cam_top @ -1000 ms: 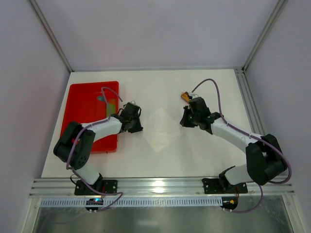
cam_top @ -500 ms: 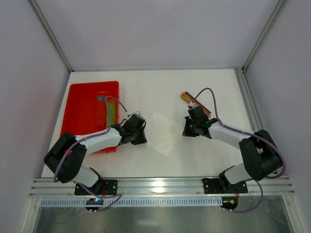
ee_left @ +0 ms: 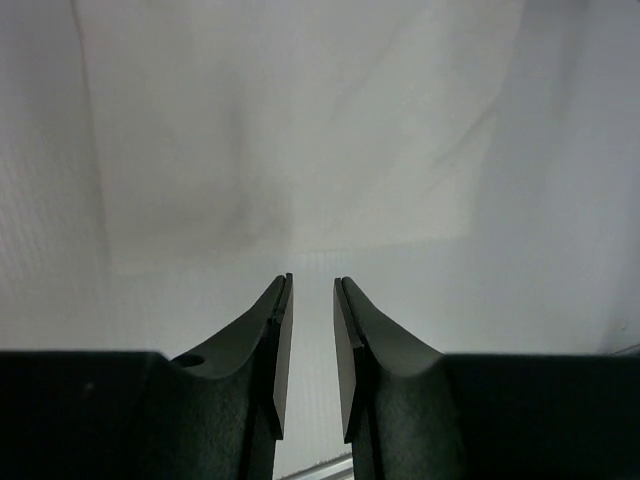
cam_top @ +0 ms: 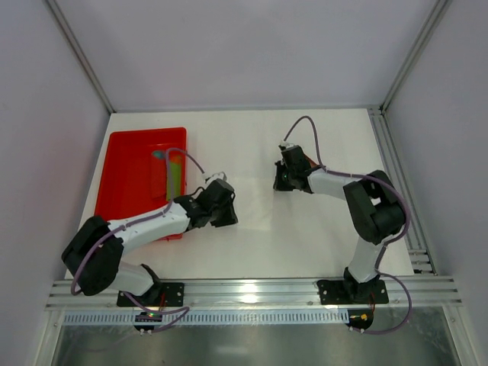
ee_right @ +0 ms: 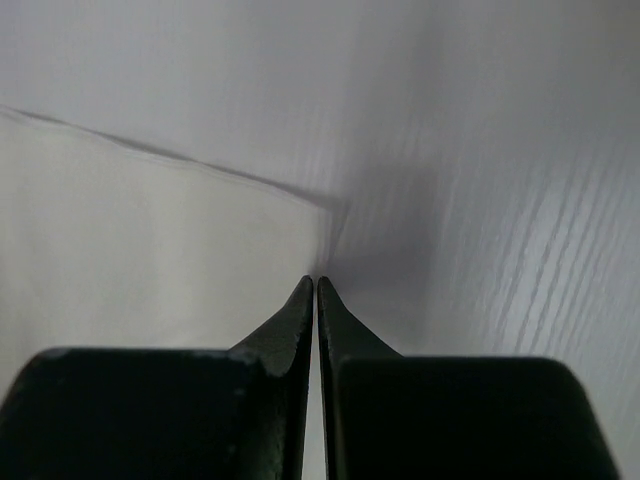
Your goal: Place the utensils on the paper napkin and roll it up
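Table (cam_top: 305, 236): left pincer (ee_left: 312, 285) narrow-gapped before paper napkin (ee_left: 290, 130) edge; right pincer (ee_right: 316, 283) closed at corner.

The napkin (ee_left: 290, 130) is a thin white square of paper, spread open and unrolled on the table (cam_top: 320, 244), about in its middle. Seen close, it lies nearly flat, with soft creases running across it and a faint grey shadow in one shallow fold. One edge and its corner (ee_right: 150, 260) stand a little off the surface, with a dark line of shadow beneath. Nothing rests on the sheet. From above, white on white, it barely shows.
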